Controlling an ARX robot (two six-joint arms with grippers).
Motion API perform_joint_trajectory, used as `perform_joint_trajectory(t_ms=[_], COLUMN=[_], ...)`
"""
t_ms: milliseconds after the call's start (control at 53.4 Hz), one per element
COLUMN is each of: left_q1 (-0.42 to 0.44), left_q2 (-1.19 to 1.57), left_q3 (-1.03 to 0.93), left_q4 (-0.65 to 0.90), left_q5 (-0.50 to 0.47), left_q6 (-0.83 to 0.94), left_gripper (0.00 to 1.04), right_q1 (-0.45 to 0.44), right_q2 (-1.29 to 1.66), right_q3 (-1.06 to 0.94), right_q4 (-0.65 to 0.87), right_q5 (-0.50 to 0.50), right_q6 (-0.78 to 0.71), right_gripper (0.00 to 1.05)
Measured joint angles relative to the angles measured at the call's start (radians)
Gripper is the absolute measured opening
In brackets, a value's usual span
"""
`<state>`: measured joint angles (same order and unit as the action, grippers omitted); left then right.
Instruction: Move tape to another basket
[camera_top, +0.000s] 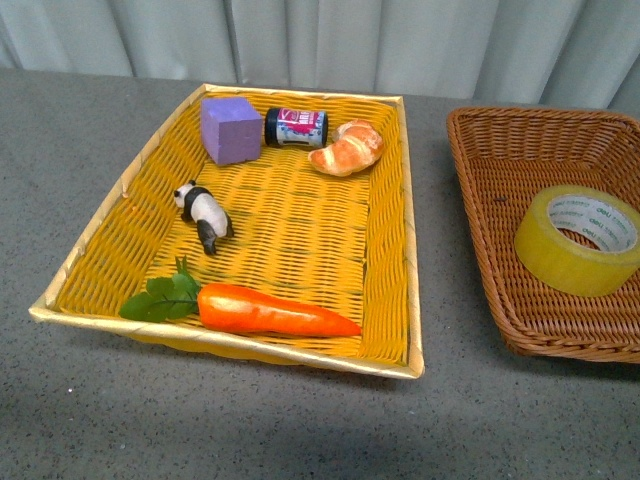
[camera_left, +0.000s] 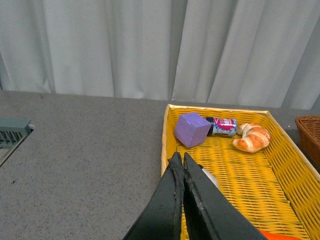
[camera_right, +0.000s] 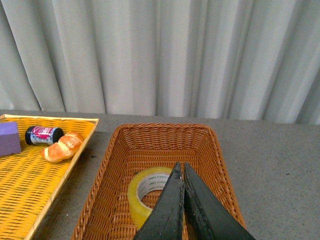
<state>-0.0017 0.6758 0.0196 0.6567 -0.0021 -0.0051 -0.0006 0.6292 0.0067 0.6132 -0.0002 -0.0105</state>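
Observation:
The yellow tape roll (camera_top: 580, 238) lies flat inside the dark brown wicker basket (camera_top: 490, 150) at the right. It also shows in the right wrist view (camera_right: 145, 192), in the same basket (camera_right: 150, 137). My right gripper (camera_right: 180, 167) is shut and empty, held back on the near side of the tape's basket, short of the tape and apart from it. My left gripper (camera_left: 180, 159) is shut and empty, held back on the near side of the bright yellow basket (camera_left: 167, 130). Neither arm shows in the front view.
The yellow basket (camera_top: 150, 150) holds a purple cube (camera_top: 231, 129), a small jar on its side (camera_top: 296, 127), a croissant (camera_top: 347, 147), a panda figure (camera_top: 204, 214) and a carrot (camera_top: 270, 310). Grey tabletop (camera_top: 300, 430) surrounds both baskets. A curtain hangs behind.

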Motion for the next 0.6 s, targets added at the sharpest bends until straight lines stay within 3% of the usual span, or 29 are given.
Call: perform_joint_trajectory(t_ms=[600], left_q1=[0.000], left_q2=[-0.357], left_q3=[-0.001], left_q4=[-0.335], left_q5=[0.000], left_q6=[0.000], left_gripper=[0.04], right_q1=[0.000], right_q2=[-0.335], right_q3=[-0.002], right_q4=[-0.316], right_q5=[0.000], right_q6=[0.000], right_gripper=[0.01])
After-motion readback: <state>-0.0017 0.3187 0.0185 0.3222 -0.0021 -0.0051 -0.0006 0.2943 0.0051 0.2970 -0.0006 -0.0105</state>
